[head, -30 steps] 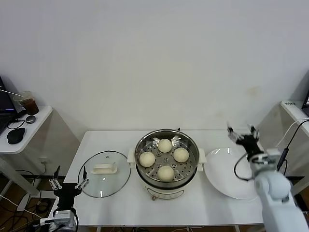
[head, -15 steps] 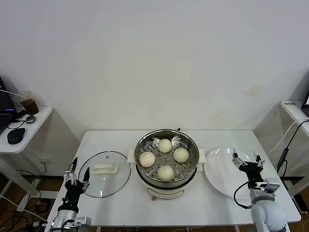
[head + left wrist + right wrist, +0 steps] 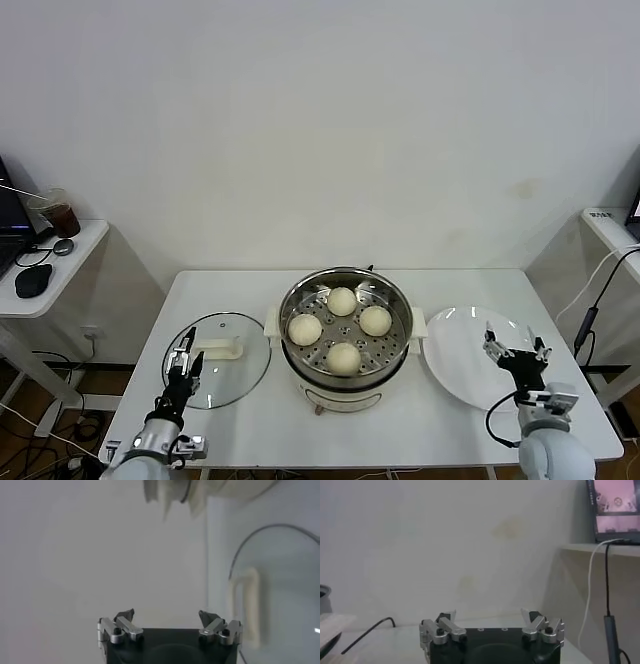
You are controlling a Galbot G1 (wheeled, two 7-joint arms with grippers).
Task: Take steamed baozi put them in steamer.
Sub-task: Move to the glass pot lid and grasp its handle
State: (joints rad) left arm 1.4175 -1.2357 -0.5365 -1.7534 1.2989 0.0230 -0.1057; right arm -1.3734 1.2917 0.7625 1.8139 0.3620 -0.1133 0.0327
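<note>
Four cream-white baozi (image 3: 343, 357) lie on the perforated tray inside the shiny steel steamer (image 3: 346, 295) at the table's middle. My left gripper (image 3: 186, 350) is open and empty, low at the front left over the near edge of the glass lid (image 3: 230, 370). It also shows in the left wrist view (image 3: 166, 617). My right gripper (image 3: 516, 346) is open and empty, low at the front right over the near part of the white plate (image 3: 455, 350). It also shows in the right wrist view (image 3: 491, 616).
The glass lid with its white handle (image 3: 247, 605) lies flat left of the steamer. The white plate is bare, right of the steamer. A side desk (image 3: 60, 270) with a cup and mouse stands at far left. A black cable (image 3: 598, 290) hangs at far right.
My right arm dropped from beside the plate's far edge to low at the front right. My left gripper sank and moved right, from the table's front left edge to over the lid.
</note>
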